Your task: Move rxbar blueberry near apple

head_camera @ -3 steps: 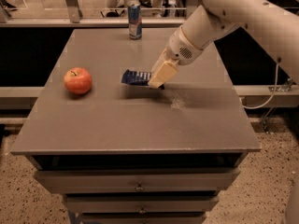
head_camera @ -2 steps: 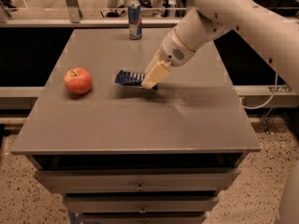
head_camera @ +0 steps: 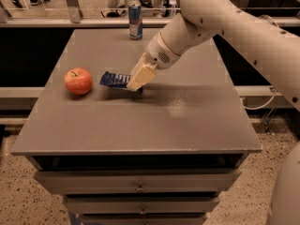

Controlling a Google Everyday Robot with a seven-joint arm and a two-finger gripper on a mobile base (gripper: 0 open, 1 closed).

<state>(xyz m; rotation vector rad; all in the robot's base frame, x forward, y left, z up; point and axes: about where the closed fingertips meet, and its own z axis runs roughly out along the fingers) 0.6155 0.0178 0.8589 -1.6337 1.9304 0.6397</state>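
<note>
Here tool (head_camera: pixel 135 84) clamps rxbar blueberry (head_camera: pixel 114 79) end, near apple (head_camera: pixel 78 80).

arm (head_camera: pixel 234 27): off-white rounded shell — dark screw dots | wrist (head_camera: pixel 163 56): perforated grille | jaws: cream, blocky — over table (head_camera: pixel 187 125) centre-left

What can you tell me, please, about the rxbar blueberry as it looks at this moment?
The rxbar blueberry is a flat, dark-blue rectangular wrapper with pale lettering, looking like glossy foil. The gripper holds its right end, hiding that part. The free end points left toward the apple, with a gap between them. It lies roughly level, seemingly just above the grey table, a shadow beneath it.
</note>
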